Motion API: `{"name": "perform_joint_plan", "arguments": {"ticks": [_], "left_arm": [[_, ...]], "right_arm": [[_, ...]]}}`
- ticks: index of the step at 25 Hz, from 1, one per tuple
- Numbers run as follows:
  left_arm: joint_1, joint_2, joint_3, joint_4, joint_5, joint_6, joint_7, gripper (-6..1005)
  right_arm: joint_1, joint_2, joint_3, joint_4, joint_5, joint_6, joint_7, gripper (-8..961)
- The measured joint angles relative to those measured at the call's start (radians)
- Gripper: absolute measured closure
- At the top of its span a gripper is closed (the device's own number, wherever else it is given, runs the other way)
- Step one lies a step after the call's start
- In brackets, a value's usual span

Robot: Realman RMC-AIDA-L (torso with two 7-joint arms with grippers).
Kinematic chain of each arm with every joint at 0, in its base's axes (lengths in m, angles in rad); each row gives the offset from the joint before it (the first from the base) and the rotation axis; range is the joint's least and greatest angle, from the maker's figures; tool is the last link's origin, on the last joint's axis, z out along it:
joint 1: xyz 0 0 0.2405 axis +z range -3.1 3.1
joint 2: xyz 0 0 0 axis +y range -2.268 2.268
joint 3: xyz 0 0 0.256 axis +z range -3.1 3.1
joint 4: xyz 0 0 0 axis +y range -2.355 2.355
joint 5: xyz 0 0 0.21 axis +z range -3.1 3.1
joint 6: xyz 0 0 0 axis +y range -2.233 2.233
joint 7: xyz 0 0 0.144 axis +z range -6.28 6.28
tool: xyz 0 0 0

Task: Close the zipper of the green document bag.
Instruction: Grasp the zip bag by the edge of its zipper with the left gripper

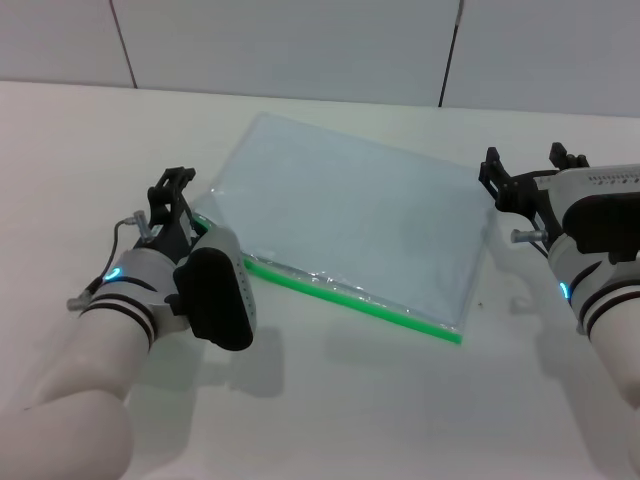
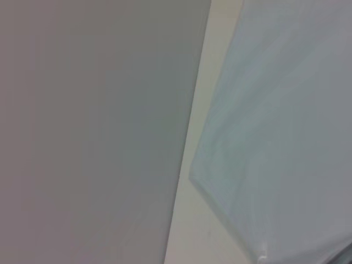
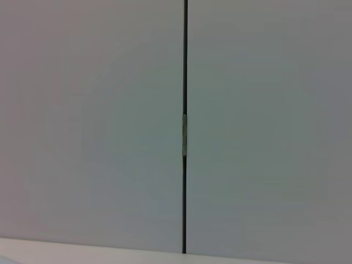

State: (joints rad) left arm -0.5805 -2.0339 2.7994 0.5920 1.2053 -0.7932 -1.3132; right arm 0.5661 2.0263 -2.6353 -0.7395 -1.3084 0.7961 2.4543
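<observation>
Head view: the zipper (image 1: 350, 292) was seen running rightward from the left tool (image 1: 172, 190), nearer than the right tool (image 1: 522, 175); the right tool was seen open, the left tool's opening could not be told.

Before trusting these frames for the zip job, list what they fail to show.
- Zipper: its left end is hidden behind the left gripper in the head view; no slider can be made out.
- Green document bag: cut off by the left wrist view's edges.
- Right gripper: absent from the right wrist view, which shows mostly wall.
</observation>
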Motion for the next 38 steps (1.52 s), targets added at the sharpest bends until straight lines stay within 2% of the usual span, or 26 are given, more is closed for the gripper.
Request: {"name": "perform_joint_plan", "arguments": {"ticks": [20,33,38], "left_arm": [[-0.018,-0.004,0.013,0.008,0.004,0.030,0.065,307],[-0.016,-0.006,0.051,0.014,0.026,0.030,0.063,414],[-0.016,-0.006,0.050,0.027,0.031,-0.005,0.061,620]], "right_arm": [[0.003,0.000,-0.003,0.000,0.000,0.000,0.000,133],[0.003,0.000,-0.006,0.002,0.000,0.003,0.000,133],[0.000,0.000,-0.007,0.002,0.000,0.007,0.000,133]]}}
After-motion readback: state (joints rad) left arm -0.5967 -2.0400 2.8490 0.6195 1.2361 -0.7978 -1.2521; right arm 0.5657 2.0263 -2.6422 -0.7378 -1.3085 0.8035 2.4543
